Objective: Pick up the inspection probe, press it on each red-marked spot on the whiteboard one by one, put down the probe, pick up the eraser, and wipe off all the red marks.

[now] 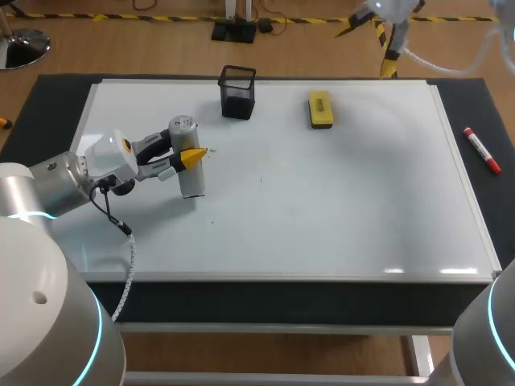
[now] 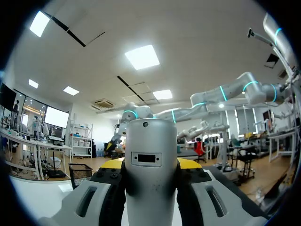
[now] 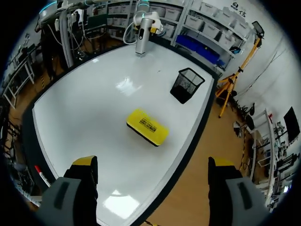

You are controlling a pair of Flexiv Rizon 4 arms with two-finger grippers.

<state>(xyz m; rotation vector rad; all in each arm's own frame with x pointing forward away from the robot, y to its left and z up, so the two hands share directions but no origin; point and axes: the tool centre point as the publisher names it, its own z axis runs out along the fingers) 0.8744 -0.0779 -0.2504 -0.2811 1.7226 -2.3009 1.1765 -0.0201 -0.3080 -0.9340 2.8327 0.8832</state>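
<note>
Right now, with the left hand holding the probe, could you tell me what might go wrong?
The left hand holds the probe partway up, so pressing off-vertical might let it slip or tip. The mesh cup stands near; a sweep could knock it. I see no clear red marks on the whiteboard, so spots may be missed.

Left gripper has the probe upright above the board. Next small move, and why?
Probably move the probe slightly, sideways: the left gripper is shut on it and its base seems to be clear of the whiteboard, so travelling now wouldn't drag it.

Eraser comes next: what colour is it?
The eraser is yellow; right wrist view shows it best.
</note>
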